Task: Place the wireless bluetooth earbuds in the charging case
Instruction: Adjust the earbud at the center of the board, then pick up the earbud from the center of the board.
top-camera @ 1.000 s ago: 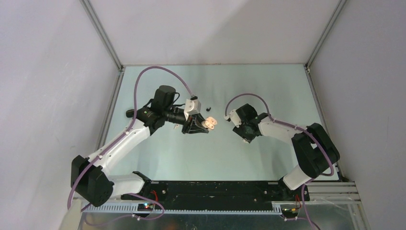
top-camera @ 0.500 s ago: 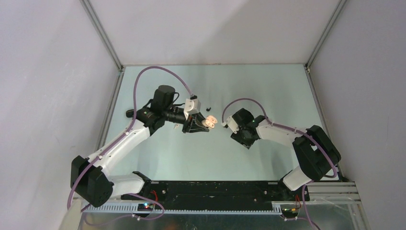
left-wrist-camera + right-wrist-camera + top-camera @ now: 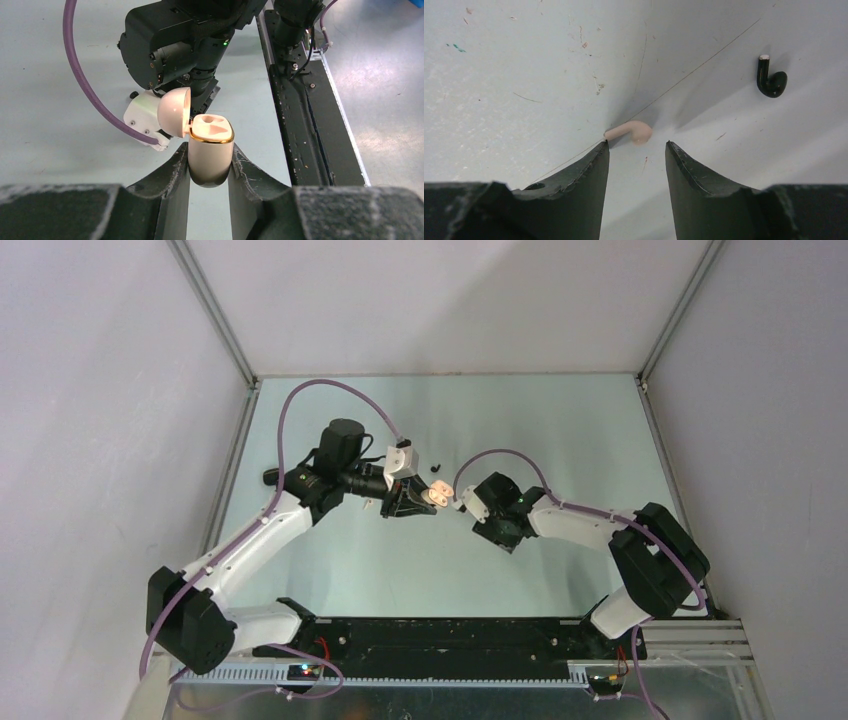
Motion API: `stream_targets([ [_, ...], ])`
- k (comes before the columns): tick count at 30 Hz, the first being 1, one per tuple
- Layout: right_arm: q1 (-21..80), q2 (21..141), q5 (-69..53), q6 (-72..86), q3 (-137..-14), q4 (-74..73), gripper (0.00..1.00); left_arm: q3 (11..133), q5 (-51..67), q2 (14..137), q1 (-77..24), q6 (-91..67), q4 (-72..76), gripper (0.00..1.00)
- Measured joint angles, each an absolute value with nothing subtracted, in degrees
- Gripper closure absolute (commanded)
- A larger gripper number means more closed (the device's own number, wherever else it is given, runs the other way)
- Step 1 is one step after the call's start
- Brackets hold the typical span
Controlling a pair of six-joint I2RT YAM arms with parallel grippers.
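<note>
My left gripper [image 3: 210,156] is shut on the cream charging case [image 3: 210,150] and holds it upright above the table. Its lid [image 3: 174,112] is open and both sockets look empty. The case also shows in the top view [image 3: 438,498]. My right gripper [image 3: 637,146] is open and empty, pointing down at the table. A cream earbud [image 3: 631,132] lies just beyond its fingertips, its stem by the left tip. A black earbud [image 3: 770,80] lies further off to the right. The other earbuds lie on the table near the left gripper.
The right wrist [image 3: 490,512] hangs close to the right of the held case. In the left wrist view, the right arm's black body [image 3: 175,45] fills the space behind the case. The black base rail [image 3: 450,635] runs along the near edge.
The right arm has moved left, toward the case held by the left gripper. The left gripper and the case have stayed still.
</note>
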State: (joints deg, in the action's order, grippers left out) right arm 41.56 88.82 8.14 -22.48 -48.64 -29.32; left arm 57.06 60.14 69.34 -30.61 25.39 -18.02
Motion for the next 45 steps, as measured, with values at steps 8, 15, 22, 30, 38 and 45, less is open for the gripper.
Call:
stream_targets([
  [8,40.53,88.84,4.12,-22.72,-49.84,-29.5,0.51,57.06,60.12,69.34,-30.61,24.82,-17.3,1.0],
  [15,30.5,85.1,-13.39,-25.96,-51.48,-32.86,0.5,56.36,60.07,69.34,-30.61,24.43,-16.95,1.0],
  [22,22.9,85.47,-26.33,-32.93,-52.45,-35.09,0.55,56.23,60.1,69.34,-30.61,24.4,-16.86,1.0],
  [30,16.82,97.93,-33.82,-41.01,-60.16,-40.34,0.6,56.23,60.12,69.34,-30.61,24.43,-16.88,1.0],
  [38,15.97,102.54,-34.79,-44.75,-61.93,-43.27,0.54,56.23,60.14,69.34,-30.61,24.43,-16.88,1.0],
  [45,16.01,102.96,-36.8,-46.19,-62.11,-44.71,0.52,56.23,60.14,69.34,-30.61,24.43,-16.88,1.0],
])
